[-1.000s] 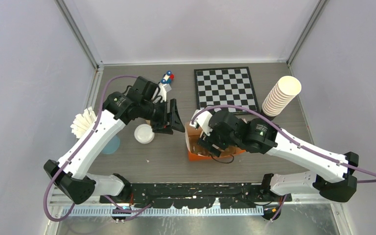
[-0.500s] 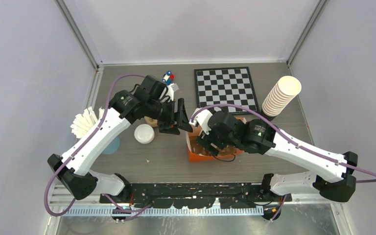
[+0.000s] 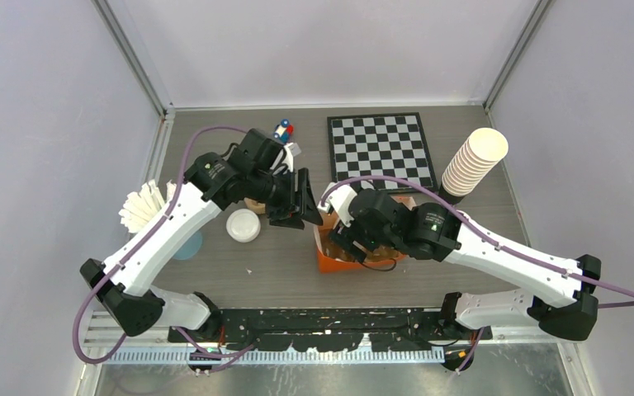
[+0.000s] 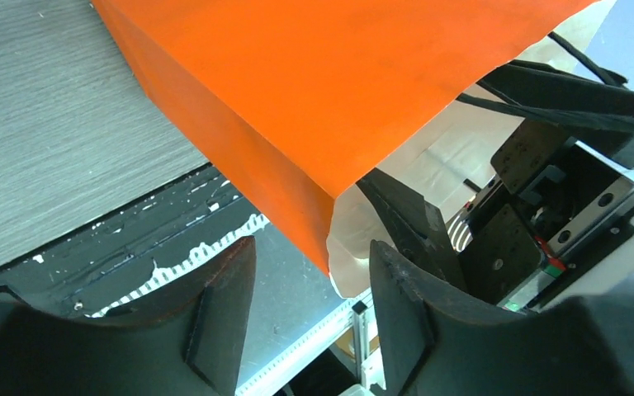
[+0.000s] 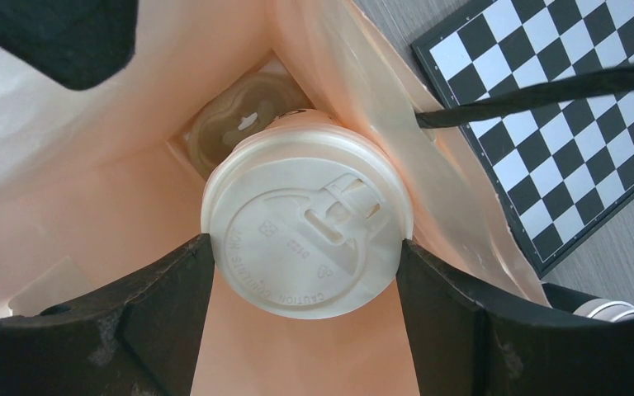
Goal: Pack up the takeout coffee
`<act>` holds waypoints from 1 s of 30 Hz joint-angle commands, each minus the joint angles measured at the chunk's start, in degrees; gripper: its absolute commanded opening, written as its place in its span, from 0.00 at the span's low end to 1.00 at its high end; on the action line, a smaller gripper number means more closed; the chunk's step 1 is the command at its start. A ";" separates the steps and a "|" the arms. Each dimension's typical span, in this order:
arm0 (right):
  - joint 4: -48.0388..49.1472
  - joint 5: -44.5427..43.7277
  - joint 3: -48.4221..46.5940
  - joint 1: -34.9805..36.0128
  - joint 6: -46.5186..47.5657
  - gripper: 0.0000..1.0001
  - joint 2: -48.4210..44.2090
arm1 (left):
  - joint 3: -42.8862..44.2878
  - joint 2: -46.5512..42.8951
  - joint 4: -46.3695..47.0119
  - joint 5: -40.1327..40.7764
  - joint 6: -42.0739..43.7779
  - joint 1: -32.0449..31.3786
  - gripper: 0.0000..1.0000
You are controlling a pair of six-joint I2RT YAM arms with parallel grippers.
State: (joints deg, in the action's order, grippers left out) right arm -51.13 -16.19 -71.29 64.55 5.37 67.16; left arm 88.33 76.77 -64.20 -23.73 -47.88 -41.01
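Both grippers busy: right gripper [image 5: 305,268] clamps our upright takeout coffee [image 5: 307,235] inside the orange paper bag [image 4: 297,99], left gripper [image 4: 305,309] half-open astride its rim.

Bright, even, diffuse light; shadows faint. Paper bag [image 5: 91,165] wall beyond right gripper [image 5: 304,247] glows, backlit; near fingers [image 5: 149,330] slightly soft.
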 commanded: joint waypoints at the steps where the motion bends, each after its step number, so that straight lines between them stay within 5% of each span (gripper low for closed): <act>1: 3.09 -1.14 -1.57 0.33 -0.70 0.60 -0.73 | 0.20 1.14 -0.17 0.97 -0.53 -1.05 0.47; 5: 0.31 -1.64 -5.02 0.29 1.41 0.61 -0.69 | 0.25 1.71 3.83 1.97 2.06 -1.39 0.17; 10: -5.57 -0.29 -4.74 -0.85 5.89 0.63 -2.98 | 1.54 1.86 9.46 4.27 14.76 -1.17 0.00; 14: -10.21 0.71 -5.89 -1.21 7.63 0.63 -3.70 | 1.93 2.07 14.54 2.20 22.94 -1.17 0.00; 27: -3.95 0.93 -0.58 -1.22 8.77 0.61 -3.82 | -10.88 -4.67 30.47 0.53 28.93 -1.01 0.00; 30: -3.43 0.92 0.76 -1.21 8.58 0.60 -3.58 | -10.47 -4.67 27.53 1.14 28.31 -0.91 0.16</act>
State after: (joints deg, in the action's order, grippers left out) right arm -57.82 -15.35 -71.75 63.53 13.26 64.16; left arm 77.36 74.32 -40.47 -23.03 -20.93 -42.13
